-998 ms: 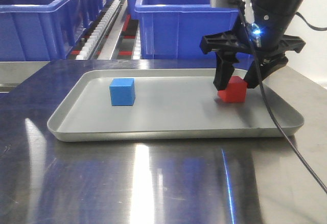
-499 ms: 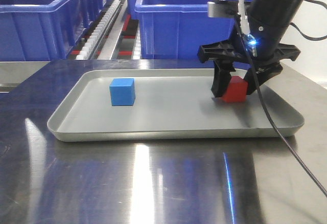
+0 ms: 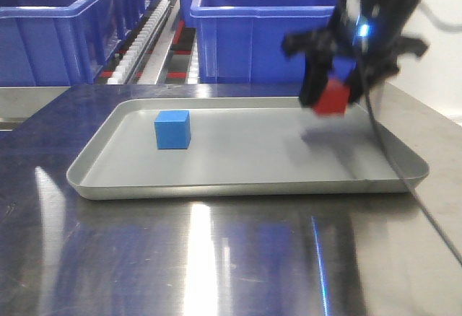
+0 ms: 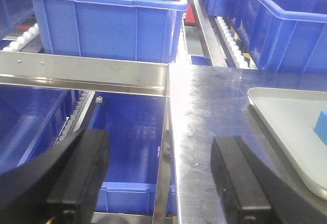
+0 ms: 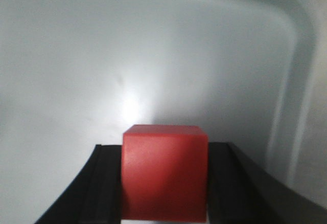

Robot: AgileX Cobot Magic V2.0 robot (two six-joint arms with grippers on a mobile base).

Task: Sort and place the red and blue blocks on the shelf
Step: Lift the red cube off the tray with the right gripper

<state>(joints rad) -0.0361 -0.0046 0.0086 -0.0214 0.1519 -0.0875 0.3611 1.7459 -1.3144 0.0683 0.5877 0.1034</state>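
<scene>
My right gripper (image 3: 333,96) is shut on the red block (image 3: 332,99) and holds it in the air above the right part of the grey tray (image 3: 238,186). In the right wrist view the red block (image 5: 164,173) sits clamped between both black fingers, over the tray floor (image 5: 127,55). The blue block (image 3: 172,129) rests on the tray's left half; its edge (image 4: 322,127) shows at the right border of the left wrist view. My left gripper (image 4: 161,180) is open and holds nothing, off the table's left edge. The shelf rollers (image 3: 141,38) run between the bins behind.
Large blue bins (image 3: 61,31) (image 3: 253,27) stand on the shelf behind the steel tabletop (image 3: 216,258). A cable (image 3: 404,186) hangs from the right arm across the tray's right rim. Below the left gripper lies another blue bin (image 4: 127,147) beside the table edge (image 4: 171,132).
The right gripper has lifted the red block off the tray floor, rising and blurring with motion. The blue block has stayed put.
</scene>
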